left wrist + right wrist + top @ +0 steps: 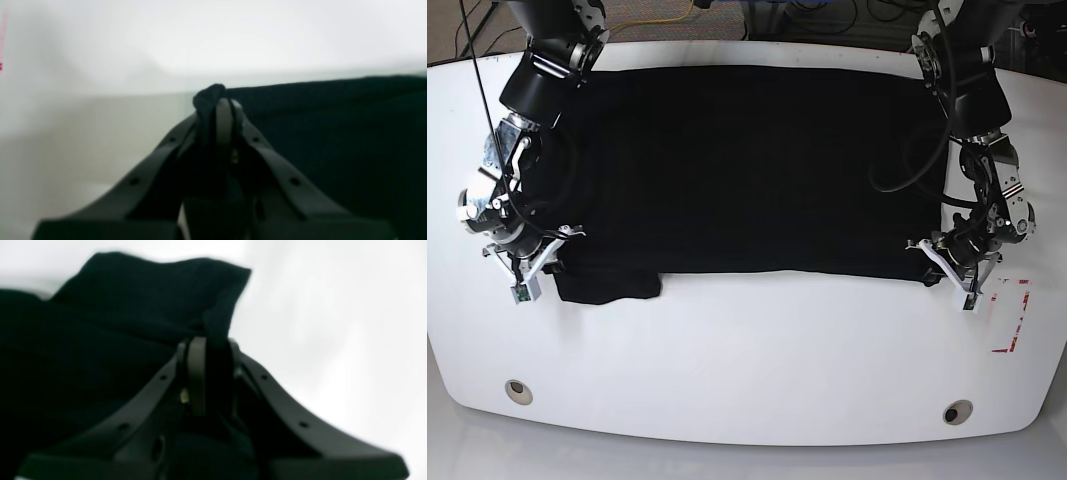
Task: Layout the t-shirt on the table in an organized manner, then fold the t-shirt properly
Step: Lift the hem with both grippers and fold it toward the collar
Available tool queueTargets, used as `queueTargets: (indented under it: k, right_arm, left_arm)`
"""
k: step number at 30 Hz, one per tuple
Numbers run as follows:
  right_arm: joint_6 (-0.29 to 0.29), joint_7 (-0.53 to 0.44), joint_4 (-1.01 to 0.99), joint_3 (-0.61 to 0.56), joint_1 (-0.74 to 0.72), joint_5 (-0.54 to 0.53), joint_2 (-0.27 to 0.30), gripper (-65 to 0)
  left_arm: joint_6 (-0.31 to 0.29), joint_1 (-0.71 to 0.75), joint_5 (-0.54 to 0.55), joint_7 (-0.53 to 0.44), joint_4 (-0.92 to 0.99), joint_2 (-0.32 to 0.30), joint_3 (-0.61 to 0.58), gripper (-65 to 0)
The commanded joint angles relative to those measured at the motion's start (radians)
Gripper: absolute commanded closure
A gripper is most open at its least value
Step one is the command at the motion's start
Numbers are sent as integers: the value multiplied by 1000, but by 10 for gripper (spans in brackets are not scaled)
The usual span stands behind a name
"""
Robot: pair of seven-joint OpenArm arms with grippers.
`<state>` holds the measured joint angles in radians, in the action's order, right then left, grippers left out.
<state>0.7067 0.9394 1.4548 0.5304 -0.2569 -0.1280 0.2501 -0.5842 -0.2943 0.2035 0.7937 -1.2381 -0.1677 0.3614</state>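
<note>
Both end effectors pinch the t-shirt point(747, 170): left end effector point(218, 100) on a thin tuft (likeliest slip); right end effector point(208, 340) beside the sleeve; uneven pulling skews it.

The desk point(747, 350) is seen from high above; each blurry wrist view sits close behind its claw, seemingly low.

Black t-shirt point(747, 170) with its near edge held up off glossy white table point(747, 360)
</note>
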Motion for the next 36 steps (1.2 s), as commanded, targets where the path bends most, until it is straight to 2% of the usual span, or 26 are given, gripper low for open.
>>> queueTargets:
  k: [1,6,12,18,27,29,31,34,35,36]
  right_arm:
    - [-9,14,70,23,-11,1,5,-86]
    - [-9,85,162,60,23,1,-1,-86]
    - [-9,140,274,64,86,1,-2,-86]
    - [-9,163,347,64,149,0,-11,-86]
    - [-9,157,321,64,163,1,-39,-95]
    - [-9,154,294,63,146,1,-41,-117]
    - [-9,143,254,63,113,4,-59,-184]
    - [-9,128,206,64,75,9,-73,-322]
    - [-9,123,191,64,61,9,-74,-387]
    - [-9,123,182,64,54,9,-74,-419]
  left_arm:
    - [-1,-4,12,-15,-50,-11,1,-11]
    - [-50,34,12,-6,-101,-13,1,-11]
    - [-112,79,12,65,-184,-30,24,-11]
    - [-114,116,12,97,-243,-28,69,-11]
    - [-114,140,12,97,-248,-31,70,-11]
    - [-114,140,12,97,-248,-31,70,-11]
    - [-114,140,12,97,-246,-30,70,-11]
    - [-114,140,11,97,-246,-28,70,-11]
    - [-114,140,11,97,-246,-28,70,-11]
    - [-114,139,11,97,-246,-28,70,-13]
